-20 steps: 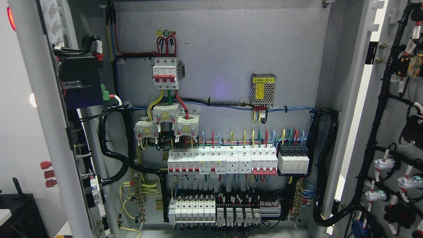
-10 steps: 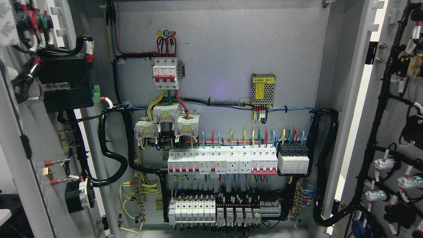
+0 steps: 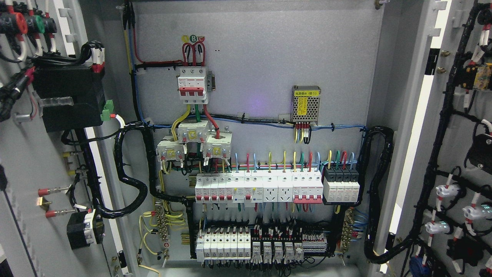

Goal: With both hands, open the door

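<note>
An electrical cabinet stands open before me. Its left door (image 3: 34,161) is swung wide, showing its inner face with a black box (image 3: 69,98), red and green button backs and wiring. Its right door (image 3: 457,127) is also swung wide, showing a black cable loom and white lamp backs. The back panel (image 3: 269,57) carries a red-and-white breaker (image 3: 193,84), rows of white breakers (image 3: 257,186) and coloured wires. Neither of my hands nor arms shows in the head view.
A thick black cable bundle (image 3: 132,181) loops from the left door into the cabinet. Another black bundle (image 3: 374,192) runs down the cabinet's right side. A small metal power supply (image 3: 306,104) with a yellow label sits at the upper right of the panel.
The left door has swung further open, to the left. Its edge and outer face were in view; now its inner face with box and wiring shows. The right door has not moved.
</note>
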Robot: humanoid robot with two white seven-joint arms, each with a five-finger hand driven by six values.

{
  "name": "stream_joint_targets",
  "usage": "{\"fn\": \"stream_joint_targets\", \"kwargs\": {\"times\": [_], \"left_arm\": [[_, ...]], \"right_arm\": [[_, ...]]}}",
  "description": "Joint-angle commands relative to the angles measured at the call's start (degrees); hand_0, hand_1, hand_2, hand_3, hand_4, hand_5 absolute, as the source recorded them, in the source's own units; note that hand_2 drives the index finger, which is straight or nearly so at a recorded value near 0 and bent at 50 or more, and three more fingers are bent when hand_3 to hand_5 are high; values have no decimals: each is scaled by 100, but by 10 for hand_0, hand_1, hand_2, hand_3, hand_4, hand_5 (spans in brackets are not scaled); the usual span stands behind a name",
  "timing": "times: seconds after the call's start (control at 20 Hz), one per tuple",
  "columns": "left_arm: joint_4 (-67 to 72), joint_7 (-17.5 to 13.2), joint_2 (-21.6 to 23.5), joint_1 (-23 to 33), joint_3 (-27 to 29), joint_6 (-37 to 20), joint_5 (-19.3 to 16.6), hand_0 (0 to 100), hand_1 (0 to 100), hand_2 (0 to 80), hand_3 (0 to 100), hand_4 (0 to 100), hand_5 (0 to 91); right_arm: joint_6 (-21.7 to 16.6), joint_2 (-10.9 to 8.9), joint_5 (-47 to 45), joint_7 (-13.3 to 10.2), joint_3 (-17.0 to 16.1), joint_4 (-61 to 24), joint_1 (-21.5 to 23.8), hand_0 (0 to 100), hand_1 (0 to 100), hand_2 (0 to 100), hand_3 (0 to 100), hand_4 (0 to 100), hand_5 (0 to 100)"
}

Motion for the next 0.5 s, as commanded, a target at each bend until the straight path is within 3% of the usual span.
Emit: {"fn": "stream_joint_targets", "kwargs": {"times": [0.0, 0.35, 0.45], "left_arm": [[0, 3, 0, 0, 0, 1, 0, 0, 0, 0, 0, 31, 0], [0, 3, 0, 0, 0, 1, 0, 0, 0, 0, 0, 31, 0], [0, 3, 0, -8, 0, 1, 0, 0, 0, 0, 0, 31, 0]], "right_arm": [[76, 318, 208, -9, 54, 163, -22, 107, 0, 0, 0, 0, 0], [76, 283, 306, -26, -51, 163, 66, 107, 0, 0, 0, 0, 0], [50, 239, 306, -236, -121, 181, 127, 107, 0, 0, 0, 0, 0]]}}
